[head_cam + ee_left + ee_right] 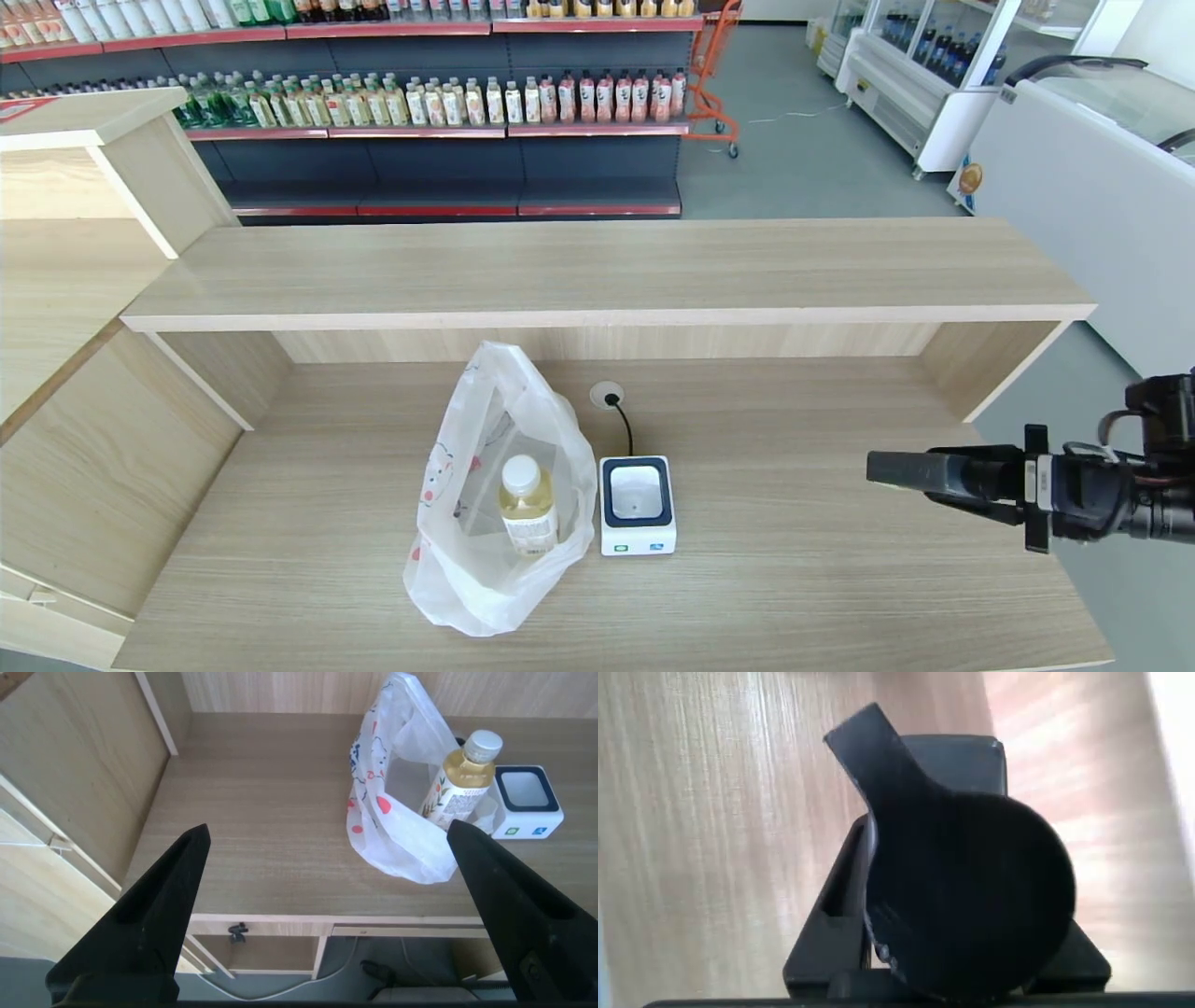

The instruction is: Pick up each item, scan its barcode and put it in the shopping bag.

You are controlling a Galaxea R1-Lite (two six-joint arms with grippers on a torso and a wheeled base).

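Hovering level above the counter (822, 579), the right hand (876, 467) points leftward.

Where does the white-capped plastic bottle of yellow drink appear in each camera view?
Head view: the white-capped bottle of yellow drink stands lower middle, inside the white plastic shopping bag.
Left wrist view: in that bag, bottle next to the white square barcode scanner.
Right wrist view: looks onto the wooden counter.
Shared landmark: that scanner, beside the bag.
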